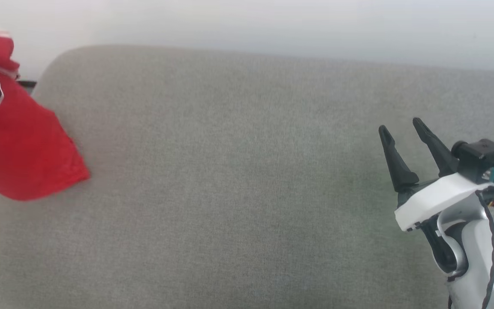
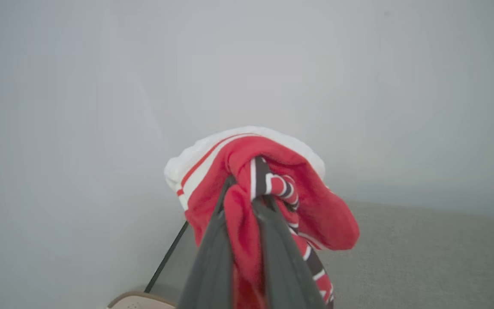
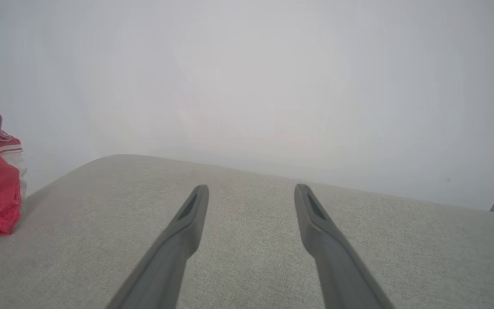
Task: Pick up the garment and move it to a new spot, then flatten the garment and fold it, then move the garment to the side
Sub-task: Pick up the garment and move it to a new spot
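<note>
One garment (image 2: 315, 206) clamped in left pincer (image 2: 245, 192), right pincer (image 1: 400, 125) spread wide

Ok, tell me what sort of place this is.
Probably a plain indoor room, home or lab: a grey fabric cushion like a sofa seat, a bare pale wall behind it, a red jersey.

We note an indoor setting, kind undetermined: a plain pale wall (image 3: 247, 64) behind a wide grey fabric-covered surface (image 1: 247, 193) with a rounded corner.
</note>
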Controlling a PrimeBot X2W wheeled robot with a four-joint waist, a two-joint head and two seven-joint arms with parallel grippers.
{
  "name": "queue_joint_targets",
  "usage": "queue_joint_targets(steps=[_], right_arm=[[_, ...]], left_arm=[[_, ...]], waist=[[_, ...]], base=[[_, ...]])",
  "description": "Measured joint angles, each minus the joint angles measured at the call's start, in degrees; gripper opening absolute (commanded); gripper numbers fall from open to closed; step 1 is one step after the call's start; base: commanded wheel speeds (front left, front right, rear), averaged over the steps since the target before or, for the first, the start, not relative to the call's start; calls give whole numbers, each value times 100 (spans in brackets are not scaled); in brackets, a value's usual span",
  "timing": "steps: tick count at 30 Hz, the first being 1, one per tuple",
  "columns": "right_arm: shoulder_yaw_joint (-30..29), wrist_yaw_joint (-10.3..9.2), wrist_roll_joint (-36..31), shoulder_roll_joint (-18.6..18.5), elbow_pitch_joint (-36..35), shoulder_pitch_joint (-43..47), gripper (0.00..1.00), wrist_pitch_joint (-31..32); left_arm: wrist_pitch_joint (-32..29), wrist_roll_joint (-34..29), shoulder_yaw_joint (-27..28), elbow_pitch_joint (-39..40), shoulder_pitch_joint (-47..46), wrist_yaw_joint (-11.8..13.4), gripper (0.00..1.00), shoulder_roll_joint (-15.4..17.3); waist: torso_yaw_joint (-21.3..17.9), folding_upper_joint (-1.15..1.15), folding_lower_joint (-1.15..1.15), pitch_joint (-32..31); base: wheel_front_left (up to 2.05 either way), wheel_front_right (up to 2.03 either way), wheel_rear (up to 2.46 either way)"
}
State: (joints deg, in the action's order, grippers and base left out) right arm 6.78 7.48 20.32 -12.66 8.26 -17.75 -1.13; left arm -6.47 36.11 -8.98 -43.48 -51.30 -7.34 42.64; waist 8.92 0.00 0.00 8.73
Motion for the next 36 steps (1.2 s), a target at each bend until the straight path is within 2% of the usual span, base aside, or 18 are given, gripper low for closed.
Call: queue_joint_targets(steps=[11,19,27,36], right_arm=[[-144,0,70,40,113,129,100,-151],[-417,0,37,19,94,166,100,-192],[-722,0,-25,15,78,165,100,-225],[-904,0,-99,191,92,207,100,-312]], left_arm=[[-987,-57,-51,2191,65,407,0,477],[-1621,58,-54,3645,447,713,0,591],[-2053,164,-224,4698,647,961,0,523],[-2468,159,-743,5335,441,1038,0,146]], waist=[[-78,0,0,-476],[-389,0,0,-555],[-972,0,0,-546],[-1773,0,0,-416]], base=[[0,0,0],[0,0,0],[0,0,0],[0,0,0]])
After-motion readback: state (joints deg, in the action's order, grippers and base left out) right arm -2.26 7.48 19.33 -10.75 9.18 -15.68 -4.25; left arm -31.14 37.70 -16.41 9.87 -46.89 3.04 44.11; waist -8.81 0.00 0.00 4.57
